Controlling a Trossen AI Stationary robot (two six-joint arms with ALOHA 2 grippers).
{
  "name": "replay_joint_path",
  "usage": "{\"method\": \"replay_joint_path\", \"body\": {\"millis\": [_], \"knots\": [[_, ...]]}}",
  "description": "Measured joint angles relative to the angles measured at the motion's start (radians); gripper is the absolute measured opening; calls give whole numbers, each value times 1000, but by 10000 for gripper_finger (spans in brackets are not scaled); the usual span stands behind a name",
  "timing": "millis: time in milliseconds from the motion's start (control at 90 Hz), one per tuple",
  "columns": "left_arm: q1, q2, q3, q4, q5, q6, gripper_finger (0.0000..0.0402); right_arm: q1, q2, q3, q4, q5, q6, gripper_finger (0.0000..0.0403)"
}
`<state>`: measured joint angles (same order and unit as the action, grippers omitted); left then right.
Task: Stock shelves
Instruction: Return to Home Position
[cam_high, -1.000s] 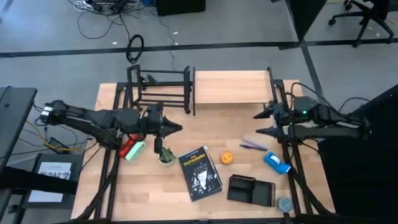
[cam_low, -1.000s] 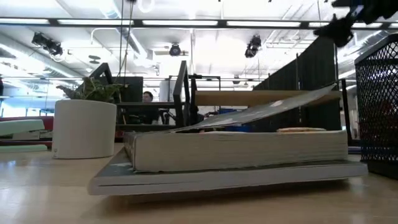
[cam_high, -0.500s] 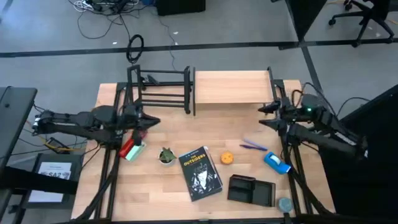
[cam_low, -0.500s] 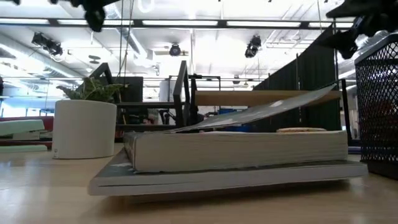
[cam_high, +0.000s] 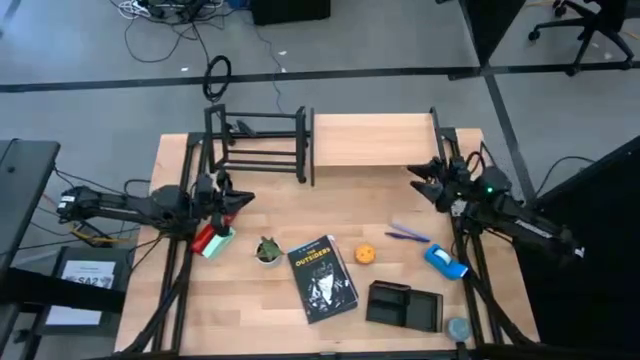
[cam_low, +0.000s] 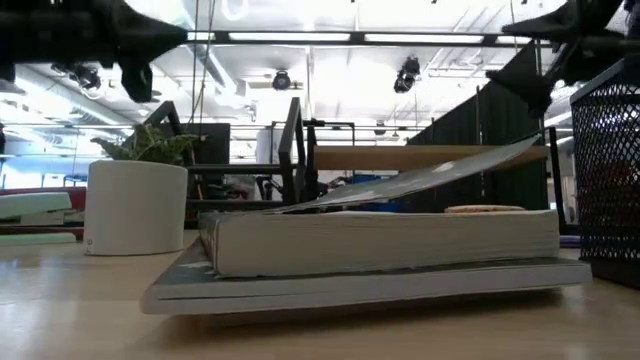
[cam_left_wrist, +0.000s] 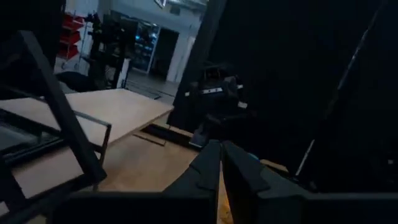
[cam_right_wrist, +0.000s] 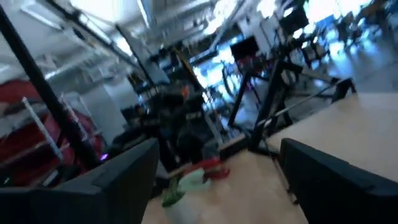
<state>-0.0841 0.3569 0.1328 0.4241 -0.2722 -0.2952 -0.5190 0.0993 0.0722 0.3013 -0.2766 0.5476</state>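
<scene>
The left gripper (cam_left_wrist: 219, 163) points across the desk (cam_left_wrist: 149, 167), its two dark fingers (cam_left_wrist: 198, 179) pressed together with only a thin seam between them. Close beside it stand the dark tubes of the black frame rack (cam_left_wrist: 67, 118). Just beyond the rack is the light wood plank shelf top (cam_left_wrist: 121, 106). On the far side, the right arm (cam_left_wrist: 214, 102) shows dimly against a black partition (cam_left_wrist: 298, 74).

The wooden table (cam_high: 300, 205) carries a black rack (cam_high: 258, 145), wood-topped shelf (cam_high: 372, 140), book (cam_high: 322, 278), potted plant (cam_high: 266, 250) and mesh tray (cam_high: 404, 305).
</scene>
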Motion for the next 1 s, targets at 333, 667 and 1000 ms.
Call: {"method": "replay_joint_path", "body": {"millis": [333,667,1000], "knots": [[91,14,-32,37,-30,130,0,0,246,-61,262,116,-77,306],[121,-135,-123,-50,72,15,0,54,229,-61,166,86,-78,306],[119,-234,-122,-219,-92,143,0,164,101,-61,-139,299,-147,307]]}}
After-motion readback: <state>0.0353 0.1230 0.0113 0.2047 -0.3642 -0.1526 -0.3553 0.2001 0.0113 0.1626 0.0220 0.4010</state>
